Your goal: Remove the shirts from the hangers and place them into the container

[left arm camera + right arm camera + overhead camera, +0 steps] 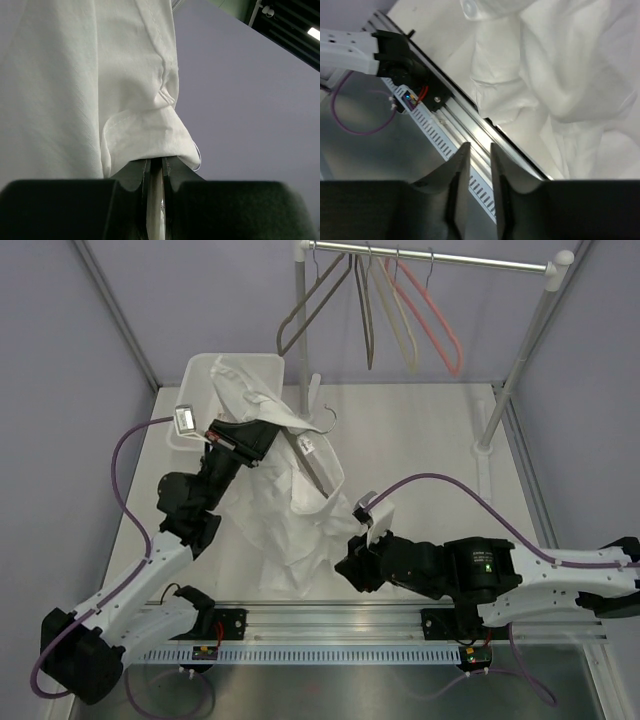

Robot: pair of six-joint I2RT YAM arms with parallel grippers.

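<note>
The white shirt (285,520) hangs from my raised left gripper (268,443) and spreads down onto the table, its top held up in front of the white container (198,375) at the back left. Close up, the left gripper (156,160) is shut on a hanger's bar. The dark grey hanger (318,468) is still threaded through the shirt, hook sticking out toward the back. My right gripper (345,565) hovers low by the shirt's near hem. In the right wrist view this gripper (476,146) stands slightly open and empty, with the shirt (570,65) off to its upper right.
Grey-brown (310,305), cream (395,315) and pink (437,325) hangers hang bare on the clothes rail (430,258) at the back. Its right post (520,360) stands on the table. The arms' aluminium mounting rail (400,620) runs along the near edge.
</note>
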